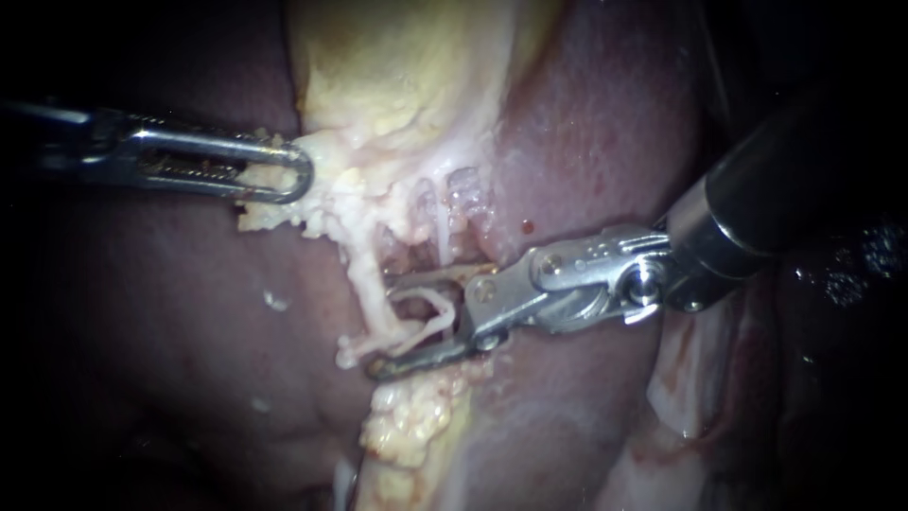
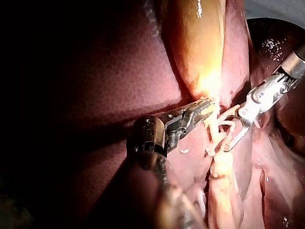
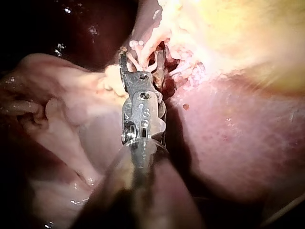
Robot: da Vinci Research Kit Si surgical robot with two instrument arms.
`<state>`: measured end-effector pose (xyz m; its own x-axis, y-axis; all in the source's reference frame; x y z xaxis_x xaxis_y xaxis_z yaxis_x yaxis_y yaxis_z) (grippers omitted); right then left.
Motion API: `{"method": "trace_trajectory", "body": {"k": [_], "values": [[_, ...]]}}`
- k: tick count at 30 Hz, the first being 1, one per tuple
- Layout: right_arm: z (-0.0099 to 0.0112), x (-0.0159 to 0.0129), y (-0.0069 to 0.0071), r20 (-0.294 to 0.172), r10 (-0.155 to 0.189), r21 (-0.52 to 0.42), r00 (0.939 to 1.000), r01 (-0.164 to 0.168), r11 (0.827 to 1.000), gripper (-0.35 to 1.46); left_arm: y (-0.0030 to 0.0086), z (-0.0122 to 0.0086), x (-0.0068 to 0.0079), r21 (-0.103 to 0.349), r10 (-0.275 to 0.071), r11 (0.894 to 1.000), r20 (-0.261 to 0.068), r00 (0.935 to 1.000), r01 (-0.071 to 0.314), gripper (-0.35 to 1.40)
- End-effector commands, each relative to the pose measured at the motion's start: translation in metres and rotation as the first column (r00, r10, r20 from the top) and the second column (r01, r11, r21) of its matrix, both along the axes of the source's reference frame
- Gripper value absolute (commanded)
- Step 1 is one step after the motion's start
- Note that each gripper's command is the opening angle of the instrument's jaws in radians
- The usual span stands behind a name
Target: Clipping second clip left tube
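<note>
Pale, stringy tissue at the centre: the left tube [image 1: 364, 284], running from the fatty tissue [image 1: 331, 203] below the gallbladder [image 1: 397, 66] down across the liver [image 1: 170, 331], with its long axis roughly upright in the endoscope view. Crossed almost squarely by the right instrument [image 1: 383, 324], which enters from the right and lies level, so tube and jaws meet near a right angle. Inside the gape, not ahead of it: upper jaw above a curl of the strand, lower jaw beneath, neither end showing past the tube's far side. Jaws moderately wide apart, straddling rather than pinching. Lower end appears to touch the strand's loose end, upper jaw seemingly clear, so judged open. Same straddle in the right wrist view, thin pale strands between the two prongs. Cannot make out a loaded clip, nor any clip on the tube.

Left instrument [image 1: 298, 175] well apart, up and to the left, and clearly the farther of the two from the tube. Jaws closed onto the fatty tissue, holding it out sideways, which seems to put the tube under tension. In the left wrist view, yellow fat clamped at its tip.

Coming move judged to turn on closing squarely across the tube without catching neighbouring strands or the liver beneath.
</note>
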<state>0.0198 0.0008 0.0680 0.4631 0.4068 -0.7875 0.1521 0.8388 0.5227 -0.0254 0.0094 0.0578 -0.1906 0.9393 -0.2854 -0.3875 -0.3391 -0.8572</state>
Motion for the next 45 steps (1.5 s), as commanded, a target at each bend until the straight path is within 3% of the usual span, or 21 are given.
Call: {"method": "trace_trajectory", "body": {"k": [1, 5, 11, 14, 19, 25, 30, 33, 38, 45], "values": [[0.0000, 0.0003, -0.0002, -0.002, -0.004, 0.003, 1.0000, 0.004, 1.000, 0.49, 0.0000, 0.0000, 0.0000, 0.000, 0.000, 1.000, -0.001, 1.0000, 0.000, -0.35], [0.0003, 0.0013, -0.0010, -0.042, -0.010, 0.060, 0.9991, 0.012, 0.998, 0.49, 0.0000, 0.0000, -0.0001, 0.000, -0.001, 1.000, -0.001, 1.0000, 0.001, -0.35], [0.0008, 0.0026, -0.0025, -0.131, -0.045, 0.166, 0.9904, 0.066, 0.984, 0.46, 0.0000, 0.0000, -0.0001, -0.001, -0.001, 1.000, -0.001, 1.0000, 0.001, -0.35], [0.0012, 0.0037, -0.0026, -0.135, -0.029, 0.189, 0.9905, 0.054, 0.981, 0.46, 0.0000, 0.0000, -0.0002, -0.001, -0.001, 1.000, -0.002, 1.0000, 0.001, -0.35], [0.0015, 0.0050, -0.0025, -0.169, 0.013, 0.245, 0.9855, 0.029, 0.969, 0.46, -0.0001, 0.0000, -0.0002, -0.001, -0.002, 1.000, -0.002, 1.0000, 0.002, -0.35], [0.0014, 0.0050, -0.0026, -0.174, 0.025, 0.270, 0.9845, 0.023, 0.963, 0.47, -0.0001, 0.0001, -0.0002, -0.001, -0.002, 1.000, -0.002, 1.0000, 0.002, -0.35], [0.0002, 0.0042, -0.0031, -0.209, 0.044, 0.287, 0.9770, 0.018, 0.958, 0.47, -0.0001, 0.0001, -0.0002, -0.001, -0.002, 1.000, -0.002, 1.0000, 0.002, -0.35], [-0.0010, 0.0041, -0.0037, -0.224, 0.030, 0.292, 0.9741, 0.037, 0.956, 0.47, -0.0001, 0.0001, -0.0002, -0.001, -0.002, 1.000, -0.002, 1.0000, 0.002, -0.35], [-0.0025, 0.0042, -0.0047, -0.270, -0.047, 0.293, 0.9618, 0.128, 0.947, 0.42, -0.0001, 0.0001, -0.0002, -0.001, -0.002, 1.000, -0.002, 1.0000, 0.002, -0.35], [-0.0022, 0.0041, -0.0045, -0.256, -0.030, 0.307, 0.9663, 0.110, 0.945, 0.33, -0.0001, 0.0001, -0.0002, -0.001, -0.002, 1.000, -0.002, 1.0000, 0.002, -0.35]]}}
